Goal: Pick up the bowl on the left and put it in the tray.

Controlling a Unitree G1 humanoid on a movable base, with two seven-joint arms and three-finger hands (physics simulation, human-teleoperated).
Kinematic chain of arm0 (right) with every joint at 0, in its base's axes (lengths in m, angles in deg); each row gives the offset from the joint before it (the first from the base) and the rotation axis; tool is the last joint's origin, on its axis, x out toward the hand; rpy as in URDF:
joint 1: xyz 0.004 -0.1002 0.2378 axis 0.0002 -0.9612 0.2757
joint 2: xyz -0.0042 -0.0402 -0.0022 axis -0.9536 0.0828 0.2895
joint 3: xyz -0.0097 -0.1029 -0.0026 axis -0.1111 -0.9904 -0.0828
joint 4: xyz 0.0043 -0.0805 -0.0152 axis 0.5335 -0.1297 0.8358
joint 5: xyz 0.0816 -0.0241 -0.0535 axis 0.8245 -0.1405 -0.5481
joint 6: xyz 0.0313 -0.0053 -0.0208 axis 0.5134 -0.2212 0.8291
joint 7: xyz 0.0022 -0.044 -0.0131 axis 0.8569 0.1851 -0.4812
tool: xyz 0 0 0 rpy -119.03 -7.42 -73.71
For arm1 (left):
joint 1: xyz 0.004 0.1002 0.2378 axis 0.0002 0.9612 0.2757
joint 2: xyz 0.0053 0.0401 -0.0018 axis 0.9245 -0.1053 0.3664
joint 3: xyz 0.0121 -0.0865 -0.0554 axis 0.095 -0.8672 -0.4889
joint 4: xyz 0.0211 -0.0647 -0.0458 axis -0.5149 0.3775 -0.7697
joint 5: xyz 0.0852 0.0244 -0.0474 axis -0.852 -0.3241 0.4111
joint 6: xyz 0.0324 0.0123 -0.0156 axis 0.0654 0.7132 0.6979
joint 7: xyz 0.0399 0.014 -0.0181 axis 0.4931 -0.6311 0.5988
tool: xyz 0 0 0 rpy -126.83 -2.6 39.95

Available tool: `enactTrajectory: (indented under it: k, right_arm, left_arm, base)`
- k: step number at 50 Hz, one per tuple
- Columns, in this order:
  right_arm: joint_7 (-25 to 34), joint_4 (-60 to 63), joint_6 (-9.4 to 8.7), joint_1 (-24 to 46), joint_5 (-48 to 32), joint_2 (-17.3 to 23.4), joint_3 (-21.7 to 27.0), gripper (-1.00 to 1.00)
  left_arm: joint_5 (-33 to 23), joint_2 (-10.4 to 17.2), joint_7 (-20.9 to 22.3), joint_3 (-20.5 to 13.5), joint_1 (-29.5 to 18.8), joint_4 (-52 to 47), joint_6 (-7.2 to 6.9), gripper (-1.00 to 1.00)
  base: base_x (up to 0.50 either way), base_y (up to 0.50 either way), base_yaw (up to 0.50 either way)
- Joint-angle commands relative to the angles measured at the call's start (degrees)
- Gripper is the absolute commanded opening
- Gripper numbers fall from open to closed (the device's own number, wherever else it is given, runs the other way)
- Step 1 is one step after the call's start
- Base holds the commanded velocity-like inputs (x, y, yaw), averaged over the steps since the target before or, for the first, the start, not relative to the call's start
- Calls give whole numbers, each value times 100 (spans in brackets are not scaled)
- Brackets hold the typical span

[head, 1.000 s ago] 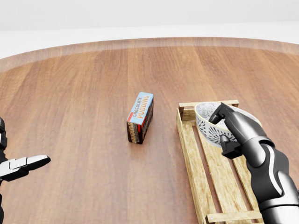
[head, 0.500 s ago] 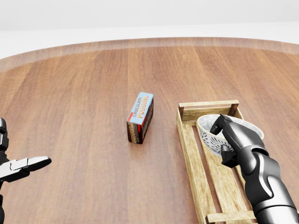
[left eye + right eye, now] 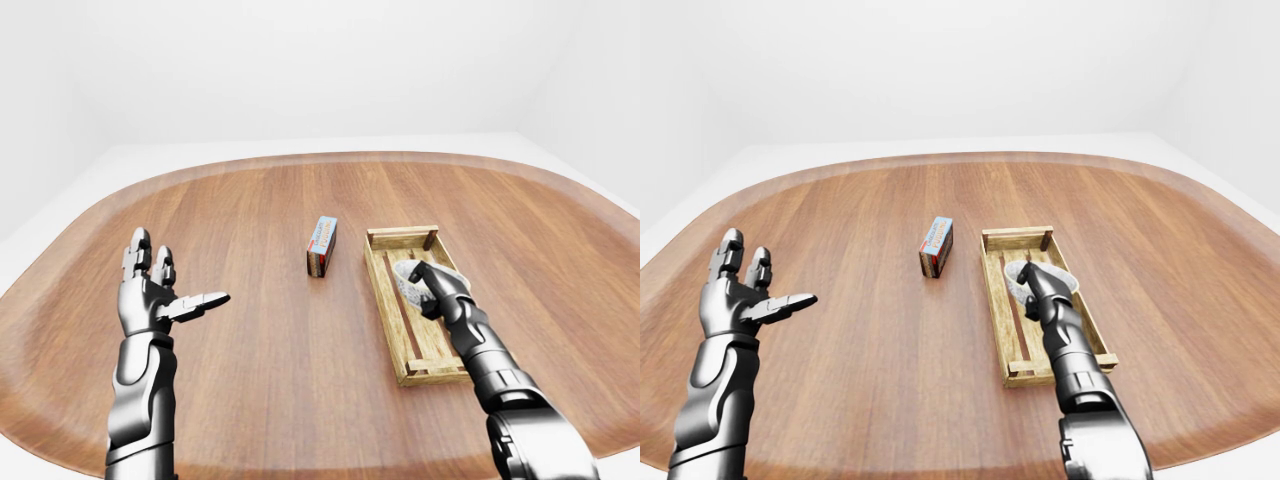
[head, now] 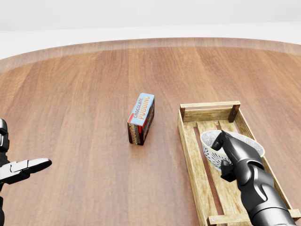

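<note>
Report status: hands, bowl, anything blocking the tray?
Right hand shut on bowl rim, bowl low inside tray. Left hand open, empty. Pudding box left of tray in head view, clear.

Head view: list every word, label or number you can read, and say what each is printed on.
"CHOCOLATE PUDDING": on the light blue top face of the box.
Print on the box's dark lower end: too blurred to read.
bowl: a dark pattern only, no text.
tray: bare wood, no text.
</note>
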Motion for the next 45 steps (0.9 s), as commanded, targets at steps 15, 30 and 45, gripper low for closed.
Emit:
enactTrajectory:
  k: [15, 30, 45]
  right_arm:
    - [-19, -606, -1, -83, 116, -102, -145, -100]
    - [144, -432, -1, -202, 118, -157, -130, 75]
    - [596, 382, -1, -425, -67, -180, -81, 100]
  left_arm:
    - [-13, -13, 26, 22, 4, 93, 62, 100]
    - [5, -19, 15, 6, 23, -7, -4, 100]
    - [19, -39, 4, 40, 5, 14, 11, 100]
  base:
    - [0, 0, 0]
    - [0, 0, 0]
    - [0, 0, 0]
